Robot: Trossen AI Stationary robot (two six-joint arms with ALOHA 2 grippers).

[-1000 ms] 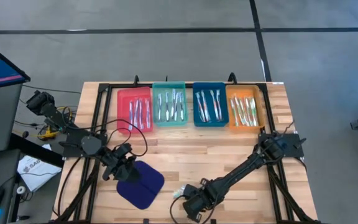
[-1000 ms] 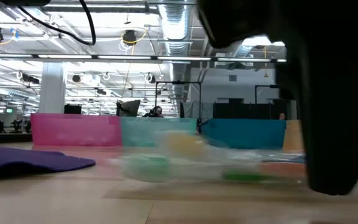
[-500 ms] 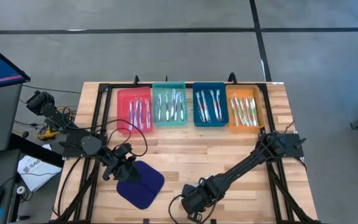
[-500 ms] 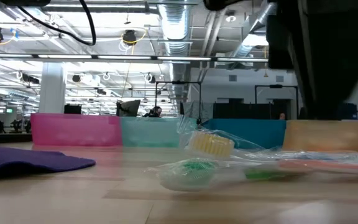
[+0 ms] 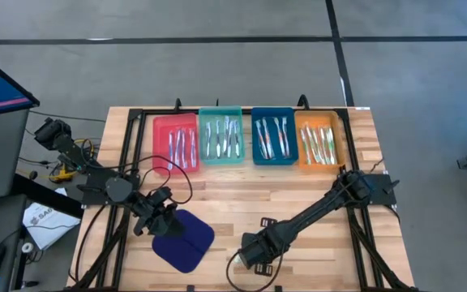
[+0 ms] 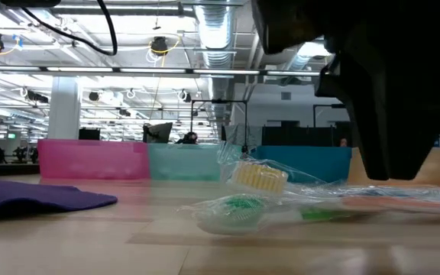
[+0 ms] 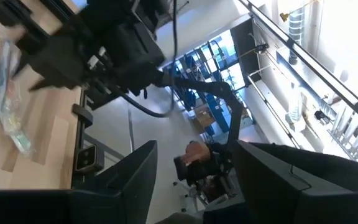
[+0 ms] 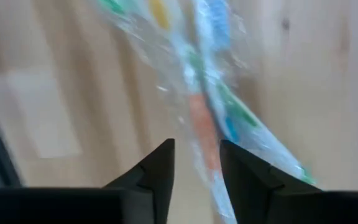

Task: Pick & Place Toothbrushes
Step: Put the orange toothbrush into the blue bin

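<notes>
1. The light wooden slatted worktop (image 5: 242,207) carries everything, with a black frame running along its edges.
2. Four plastic trays sit in a row along the far edge: a red tray (image 5: 175,143), a teal tray (image 5: 220,136), a blue tray (image 5: 272,136) and an orange tray (image 5: 321,141) (each holds several thin whitish toothbrushes (image 5: 221,138) lying lengthwise).
3. The dark blue rounded cloth pad (image 5: 183,240) lies near the near edge, towards the left corner.
4. The left arm's tool (image 5: 159,212) hangs just at the pad's far left side; its two dark fingers (image 7: 135,180) stand apart with nothing between them.
5. The right arm's tool (image 8: 196,163) is low over the near edge, about the middle, directly above the loose brushes; its fingers (image 8: 157,171) stand slightly apart, and the wrist view shows a narrow gap (not clamped on anything).
6. A small heap of clear-wrapped toothbrushes (image 6: 281,202) lies flat on the worktop at that near edge, with green, yellow and orange accents visible in the low view.
</notes>
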